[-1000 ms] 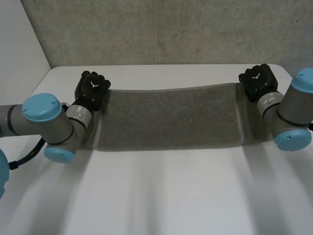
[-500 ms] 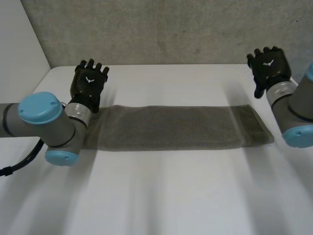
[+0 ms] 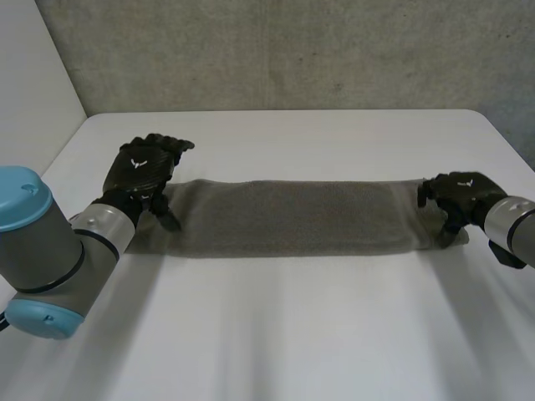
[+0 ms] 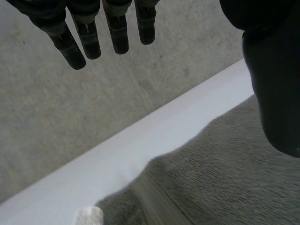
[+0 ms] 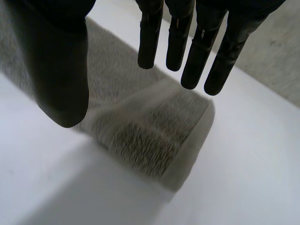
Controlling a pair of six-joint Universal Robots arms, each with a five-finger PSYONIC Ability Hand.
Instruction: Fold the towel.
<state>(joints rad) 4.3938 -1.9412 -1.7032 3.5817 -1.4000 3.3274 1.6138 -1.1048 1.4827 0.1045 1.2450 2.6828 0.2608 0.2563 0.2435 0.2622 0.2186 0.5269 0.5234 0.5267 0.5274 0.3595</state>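
**Item: towel** (image 3: 292, 217). Grey terry, lying as a long narrow strip flat on the table (image 3: 292, 342). It sits across the middle, its length parallel to the far edge and its ends short of the left and right edges. In the right wrist view the towel's (image 5: 154, 136) right end looks thick and layered, with a woven band across it. In the left wrist view the towel is rippled, with a wavy edge.

**Left hand** (image 3: 142, 171). Over the towel's left end, nearer its far corner. In its own view the left hand (image 4: 117, 33) has straight, spread fingers and a thumb set well apart. It is unclenched and grips nothing. Whether it touches the cloth cannot be told.

**Right hand** (image 3: 456, 196). Over the towel's right end. In its own view the right hand (image 5: 178, 37) is likewise spread, fingers on one side of the end and thumb on the other, with nothing pinched.

**Surroundings.** White table, grey wall (image 3: 292, 50) behind the far edge.

**Step in hand (judged).** The lengthwise fold looks done. Both hands are placed to take the short ends for the next fold.

**Next move calls for (judged).** One hand should close thumb and fingers on all layers at an end and lift it just clear. It should then carry that end across to meet the opposite end squarely.
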